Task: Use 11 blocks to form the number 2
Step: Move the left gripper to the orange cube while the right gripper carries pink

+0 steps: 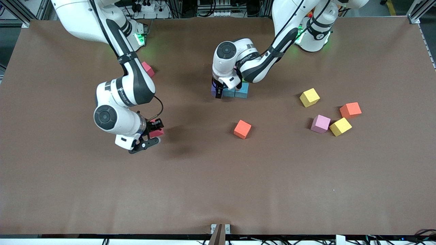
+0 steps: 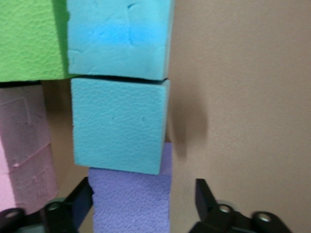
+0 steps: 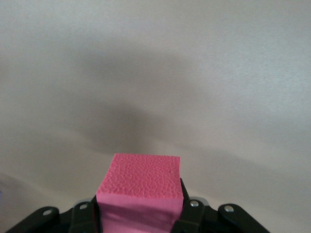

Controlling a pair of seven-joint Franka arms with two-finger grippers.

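Note:
My left gripper (image 1: 218, 92) stands open around a purple block (image 2: 131, 204); a gap shows between the block and one finger (image 2: 206, 194). The purple block lies in line with two blue blocks (image 2: 116, 124) (image 2: 119, 36). A green block (image 2: 29, 39) and a pale pink block (image 2: 22, 145) lie beside that row. In the front view the left arm hides most of this cluster (image 1: 238, 92). My right gripper (image 1: 155, 131) is shut on a bright pink block (image 3: 141, 184), held above bare table toward the right arm's end.
A red-orange block (image 1: 242, 129) lies alone, nearer the front camera than the cluster. Toward the left arm's end lie two yellow cubes (image 1: 309, 97) (image 1: 340, 126), an orange block (image 1: 350, 110) and a lilac block (image 1: 320, 123). A pinkish-red block (image 1: 148, 69) sits by the right arm.

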